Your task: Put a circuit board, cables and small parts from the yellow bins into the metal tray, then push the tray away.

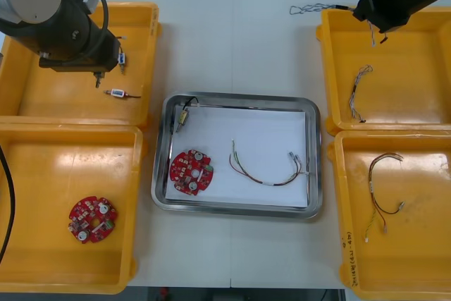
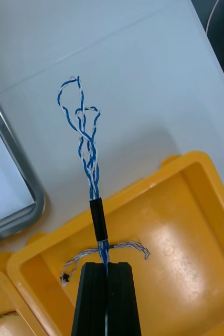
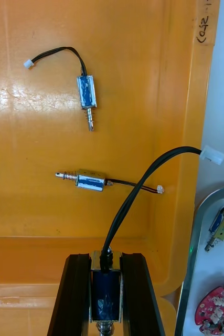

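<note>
Boards are found nearest: a red circuit board (image 1: 92,219) in the near-left yellow bin (image 1: 42,167) and a second circuit board (image 1: 191,171) in the metal tray (image 1: 315,167), laid beside a red and yellow cable (image 1: 268,167) and a small metal part (image 1: 182,118). Farther off, over the far-left bin (image 1: 42,96), a blue-bodied metal part (image 3: 106,294) is clamped in the left gripper (image 3: 106,260). At the far-right bin (image 1: 423,96), a twisted blue and white cable (image 2: 85,136) is pinched by the right gripper (image 2: 107,268), its loops held out over the table (image 1: 268,47).
</note>
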